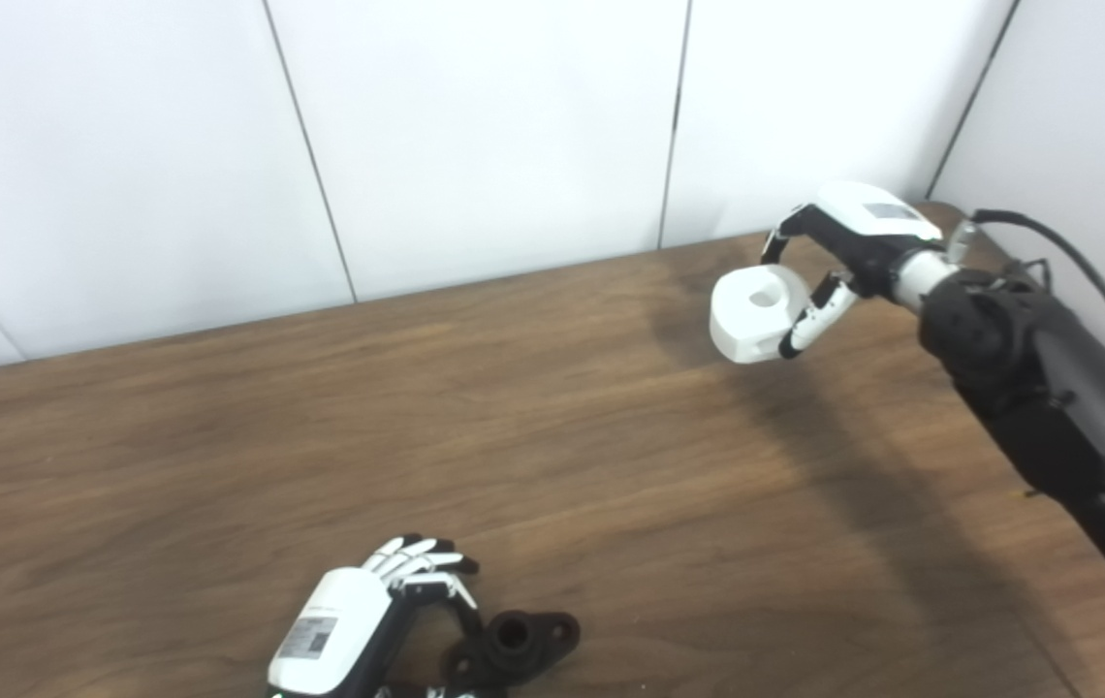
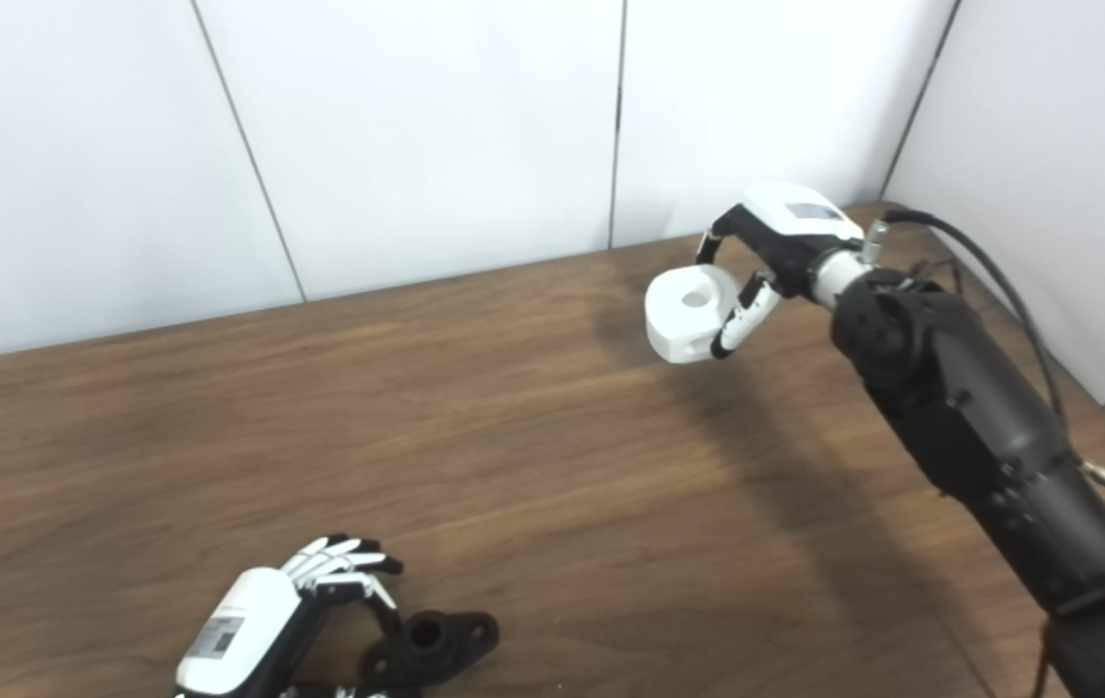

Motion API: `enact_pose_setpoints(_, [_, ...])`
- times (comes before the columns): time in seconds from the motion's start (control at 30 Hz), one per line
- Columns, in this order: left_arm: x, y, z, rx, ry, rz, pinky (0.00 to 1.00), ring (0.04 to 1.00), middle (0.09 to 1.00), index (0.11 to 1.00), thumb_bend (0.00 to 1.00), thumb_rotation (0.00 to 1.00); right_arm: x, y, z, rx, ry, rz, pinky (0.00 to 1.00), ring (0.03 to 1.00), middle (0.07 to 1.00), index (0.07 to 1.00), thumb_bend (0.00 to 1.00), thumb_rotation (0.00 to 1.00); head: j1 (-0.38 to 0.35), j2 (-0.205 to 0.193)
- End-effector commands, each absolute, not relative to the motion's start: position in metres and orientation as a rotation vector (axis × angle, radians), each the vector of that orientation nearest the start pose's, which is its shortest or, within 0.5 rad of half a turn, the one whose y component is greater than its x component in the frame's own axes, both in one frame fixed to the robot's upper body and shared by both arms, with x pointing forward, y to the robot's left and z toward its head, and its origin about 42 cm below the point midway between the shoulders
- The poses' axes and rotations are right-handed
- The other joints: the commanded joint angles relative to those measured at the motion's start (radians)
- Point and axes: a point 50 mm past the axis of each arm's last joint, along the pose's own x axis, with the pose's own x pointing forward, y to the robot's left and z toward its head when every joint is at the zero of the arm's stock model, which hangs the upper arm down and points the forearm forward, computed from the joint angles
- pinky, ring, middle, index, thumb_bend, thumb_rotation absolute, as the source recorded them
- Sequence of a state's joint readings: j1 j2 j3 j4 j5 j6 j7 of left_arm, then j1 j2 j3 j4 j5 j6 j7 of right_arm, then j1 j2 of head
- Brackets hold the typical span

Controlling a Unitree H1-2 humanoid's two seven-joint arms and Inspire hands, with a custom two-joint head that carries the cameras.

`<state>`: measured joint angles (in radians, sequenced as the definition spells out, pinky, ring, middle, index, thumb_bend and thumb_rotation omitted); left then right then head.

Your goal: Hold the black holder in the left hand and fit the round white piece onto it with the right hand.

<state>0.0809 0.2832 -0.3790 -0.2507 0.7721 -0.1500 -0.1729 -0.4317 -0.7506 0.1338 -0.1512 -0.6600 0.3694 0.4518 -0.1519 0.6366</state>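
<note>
No text, number or brand can be read anywhere I look. The back of my left hand [image 1: 339,630] carries a small grey label with a code-like square at its six o'clock end; the print is too small to make out. My right hand [image 1: 838,254] bears a similar grey label, equally illegible.

My left hand [image 1: 359,620] sits low at the near edge, back upward, fingers [image 1: 417,557] curled forward and downward, thumb side turned to the right. Whether it grips anything I cannot tell. My right arm [image 1: 1037,388] reaches far out and up to the right, wrist bent leftward. My right hand [image 1: 838,262] is raised above the surface, fingers [image 1: 809,325] and thumb closed around what it holds.
</note>
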Motion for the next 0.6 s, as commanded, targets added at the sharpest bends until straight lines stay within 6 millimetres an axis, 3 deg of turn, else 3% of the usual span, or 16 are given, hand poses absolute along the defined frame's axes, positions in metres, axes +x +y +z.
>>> enact_pose_setpoints(0.0, [0.226, 0.181, 0.107, 1.045, -0.190, -0.629, 0.91, 0.870, 0.789, 0.486, 0.52, 0.05, 0.371, -0.366, 0.336, -1.394, -0.041, 0.044, 1.00, 0.914, 0.798, 0.486, 0.52, 0.14, 0.002, 0.004])
enact_pose_setpoints(0.27, [0.226, 0.171, 0.111, 1.069, -0.189, -0.643, 0.92, 0.876, 0.792, 0.487, 0.52, 0.05, 0.329, -0.321, 0.325, -1.359, -0.059, 0.237, 1.00, 0.917, 0.809, 0.486, 0.52, 0.14, 0.019, 0.054])
enact_pose_setpoints(0.57, [0.228, 0.158, 0.119, 1.054, -0.233, -0.636, 0.91, 0.868, 0.789, 0.486, 0.52, 0.05, 0.308, -0.276, 0.319, -1.315, -0.117, 0.395, 1.00, 0.916, 0.821, 0.485, 0.52, 0.14, 0.061, 0.134])
